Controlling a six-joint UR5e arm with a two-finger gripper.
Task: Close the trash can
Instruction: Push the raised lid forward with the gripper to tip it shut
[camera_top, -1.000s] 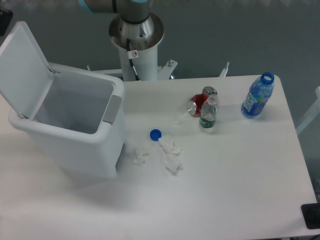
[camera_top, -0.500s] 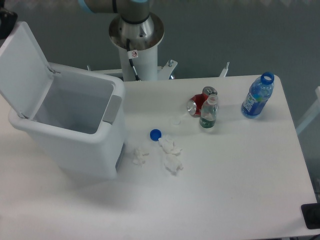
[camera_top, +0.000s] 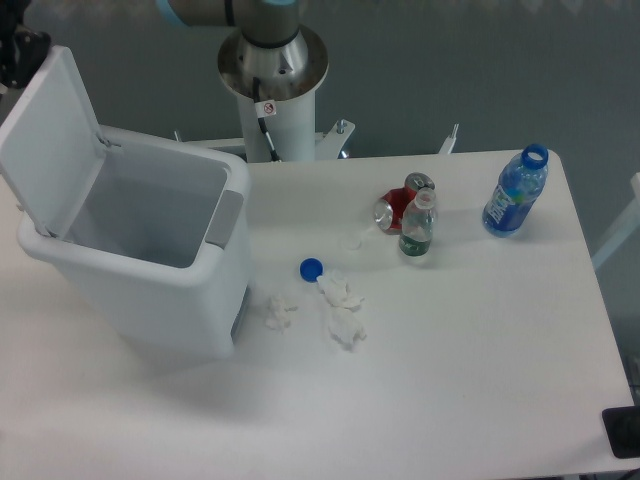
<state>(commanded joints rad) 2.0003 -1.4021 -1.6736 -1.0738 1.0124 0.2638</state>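
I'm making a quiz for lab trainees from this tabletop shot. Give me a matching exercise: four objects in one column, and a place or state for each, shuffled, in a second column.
Things:
1. trash can
2. blue bottle
3. red can
4. blue cap

Places or states:
A. lying on its side behind the small clear bottle
B. lid raised, interior showing
C. upright near the table's right edge, capped
D. loose on the table beside the crumpled tissues

Pairs: 1-B, 2-C, 3-A, 4-D
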